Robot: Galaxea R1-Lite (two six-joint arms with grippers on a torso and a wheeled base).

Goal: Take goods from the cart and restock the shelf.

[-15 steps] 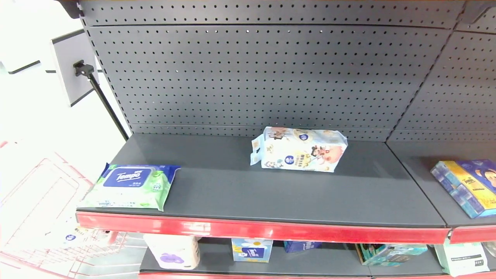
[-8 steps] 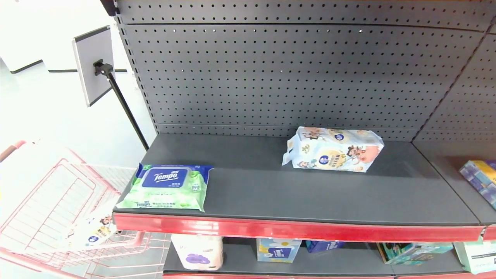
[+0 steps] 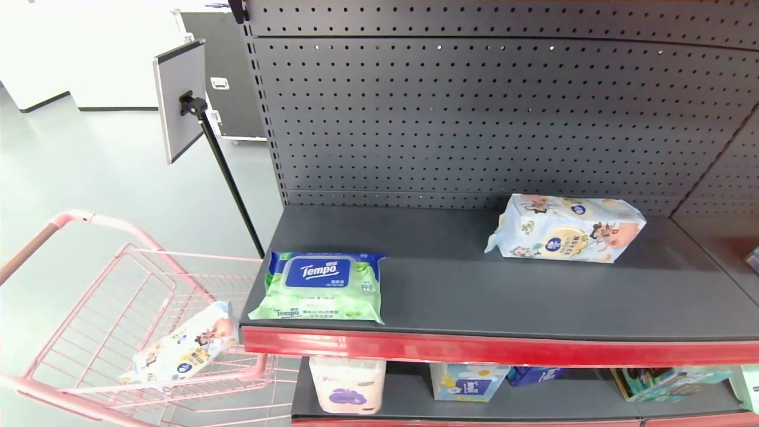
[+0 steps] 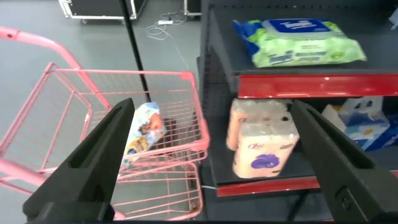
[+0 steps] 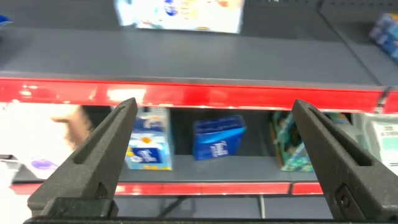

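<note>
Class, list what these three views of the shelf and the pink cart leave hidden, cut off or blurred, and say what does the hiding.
1. Head view: tops of the toilet-roll pack and tissue box on the lower shelf, behind the red shelf edge.
2. Head view: underside of the pink cart, cut off by the picture's lower edge.
3. Right wrist view: the cartoon-printed pack on the shelf, cut off above and blurred.

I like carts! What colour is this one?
The cart is pink, best in the head view.
</note>
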